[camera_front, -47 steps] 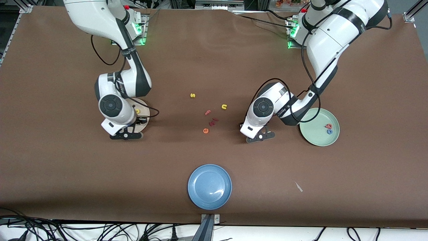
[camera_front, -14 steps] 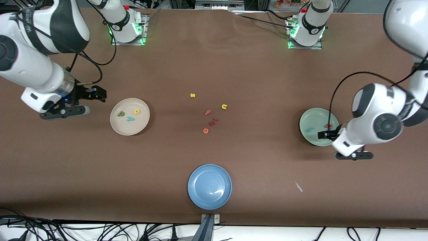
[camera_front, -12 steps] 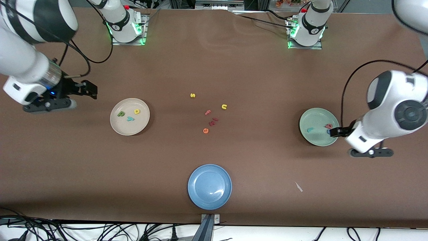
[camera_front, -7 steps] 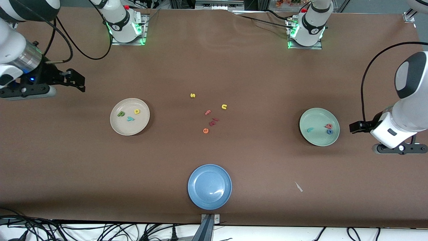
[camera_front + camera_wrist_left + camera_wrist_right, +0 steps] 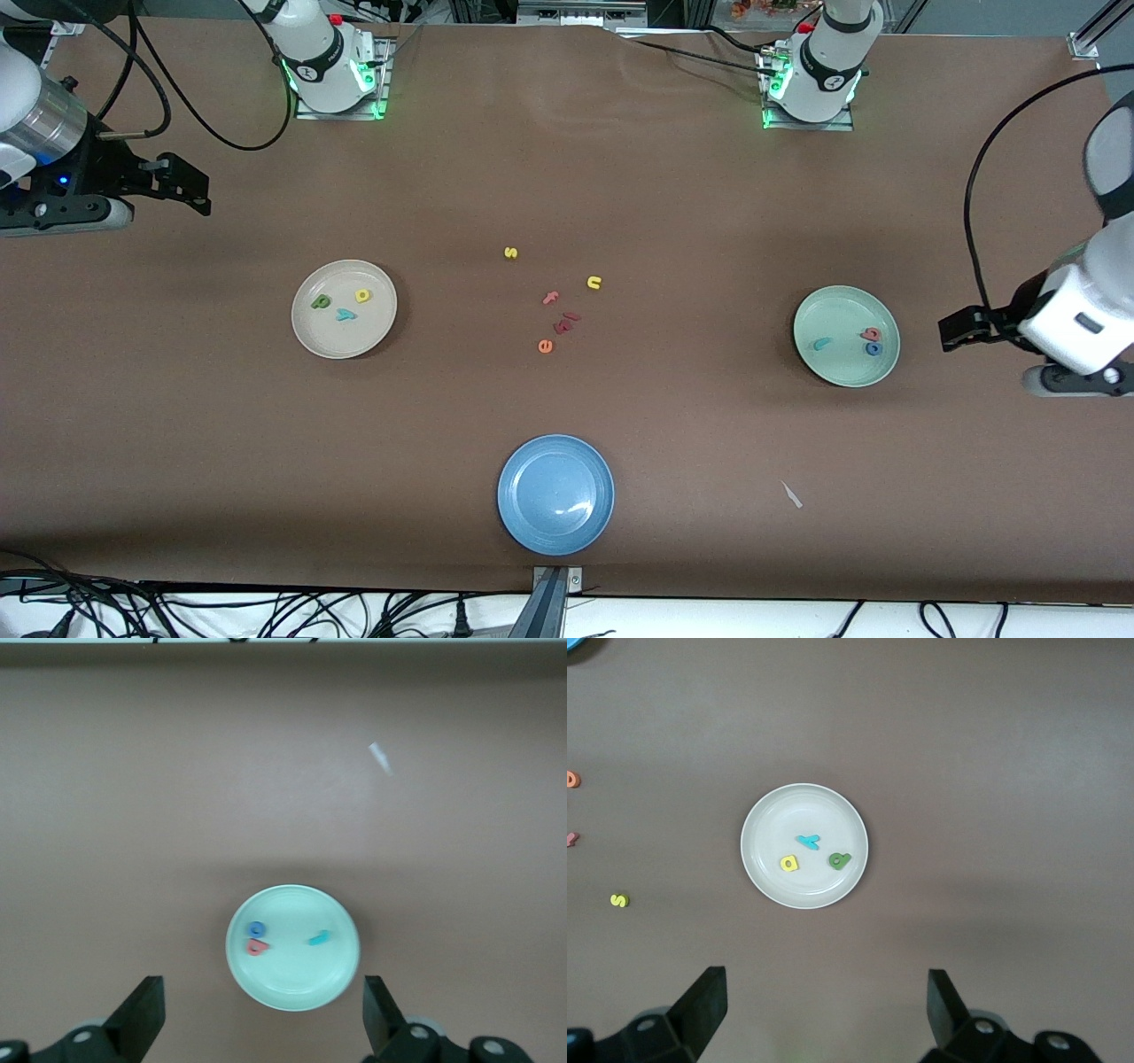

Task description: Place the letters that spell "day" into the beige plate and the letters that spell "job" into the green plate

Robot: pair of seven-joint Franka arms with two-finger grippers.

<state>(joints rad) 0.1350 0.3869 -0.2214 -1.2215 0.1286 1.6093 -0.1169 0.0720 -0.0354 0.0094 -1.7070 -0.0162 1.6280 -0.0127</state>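
Note:
The beige plate (image 5: pixel 344 335) (image 5: pixel 764 870) holds a green d (image 5: pixel 321 301) (image 5: pixel 839 860), a yellow a (image 5: pixel 362 294) (image 5: pixel 788 863) and a teal y (image 5: pixel 345 314) (image 5: pixel 808 842). The green plate (image 5: pixel 842 370) (image 5: pixel 292 988) holds a teal j (image 5: pixel 821 344) (image 5: pixel 320 938), a blue o (image 5: pixel 873 348) (image 5: pixel 257 928) and a salmon-red b (image 5: pixel 871 334) (image 5: pixel 257 947). My left gripper (image 5: pixel 957 330) (image 5: pixel 262 1023) hangs open and empty over bare table at the left arm's end, beside the green plate. High over the right arm's end, my right gripper (image 5: pixel 184 188) (image 5: pixel 827 1014) is open and empty too.
Loose letters lie mid-table: a yellow s (image 5: pixel 510 252), a yellow u (image 5: pixel 594 283), a red f (image 5: pixel 550 299), a dark red k (image 5: pixel 565 322) and an orange e (image 5: pixel 545 346). A blue plate (image 5: pixel 555 532) sits nearest the front camera. A pale scrap (image 5: pixel 791 494) lies near it.
Both arms have drawn up and outward from the plates toward their own table ends. The grippers stay open and empty. The letters in both plates have not moved.

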